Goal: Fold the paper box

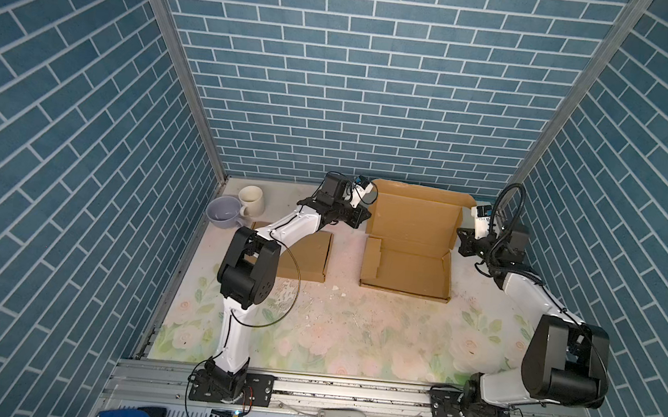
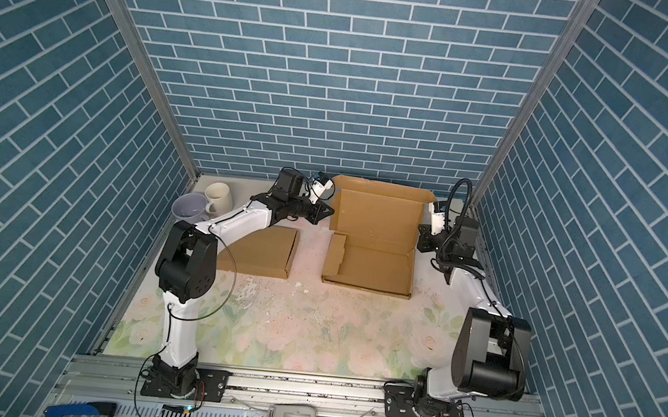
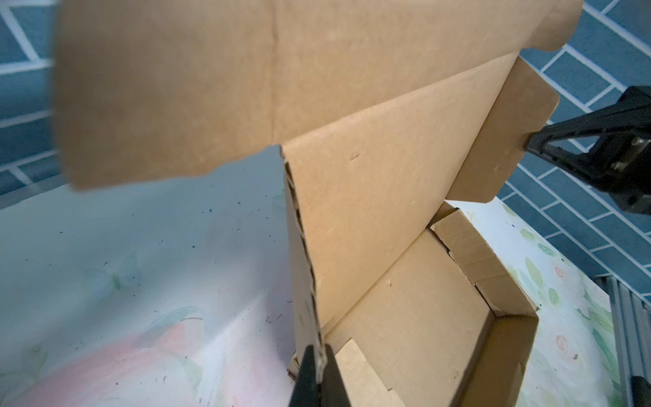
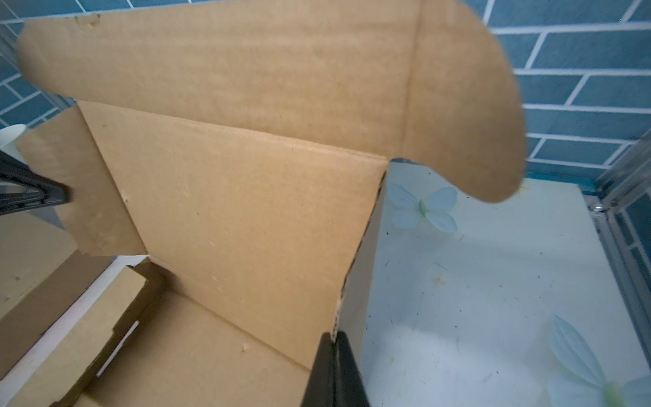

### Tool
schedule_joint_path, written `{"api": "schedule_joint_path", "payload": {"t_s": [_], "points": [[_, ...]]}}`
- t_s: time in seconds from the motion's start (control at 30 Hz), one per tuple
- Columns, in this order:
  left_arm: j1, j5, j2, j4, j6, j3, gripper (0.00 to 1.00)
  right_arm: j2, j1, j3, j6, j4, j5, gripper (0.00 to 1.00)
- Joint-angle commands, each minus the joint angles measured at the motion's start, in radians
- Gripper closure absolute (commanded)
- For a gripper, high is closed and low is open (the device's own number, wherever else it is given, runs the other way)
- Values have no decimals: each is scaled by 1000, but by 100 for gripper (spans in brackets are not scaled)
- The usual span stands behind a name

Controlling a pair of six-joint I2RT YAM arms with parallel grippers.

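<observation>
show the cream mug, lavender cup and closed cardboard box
cream ceramic mug (image 1: 256, 207), in a top view, side wall
lavender cup (image 1: 220, 209), in a top view, inner wall
closed flat cardboard box (image 1: 309, 257), in a top view, lid

Floral table (image 1: 353, 336): open box (image 1: 410, 267), closed box (image 1: 309, 257), 2 cups (image 1: 251, 199)

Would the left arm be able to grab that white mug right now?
Probably not as things stand: the left gripper is shut on the edge of the lid, so it would have to let go first. Otherwise the mug stands near that arm, with nothing between them.
</observation>
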Motion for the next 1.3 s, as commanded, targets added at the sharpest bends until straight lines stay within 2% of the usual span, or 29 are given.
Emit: {"api": "schedule_joint_path", "payload": {"t_s": [0.0,0.23,0.37,0.53,0.87,1.27], "points": [[-33,-61,-55,218,-79,-98,100,-59,55,-136,107,294,142,100],[-114,-121,-104,393,-121,-289,100,-100,183,-362,144,553,326,100],[-126,-142,-125,415,-112,-367,100,-117,200,-442,179,625,346,100],[-129,-146,-157,448,-107,-450,100,-150,208,-499,189,648,346,100],[-145,-152,-192,513,-115,-569,100,-247,208,-487,209,464,310,100],[-184,-174,-202,532,-125,-633,100,-253,211,-543,270,522,381,100]]}}
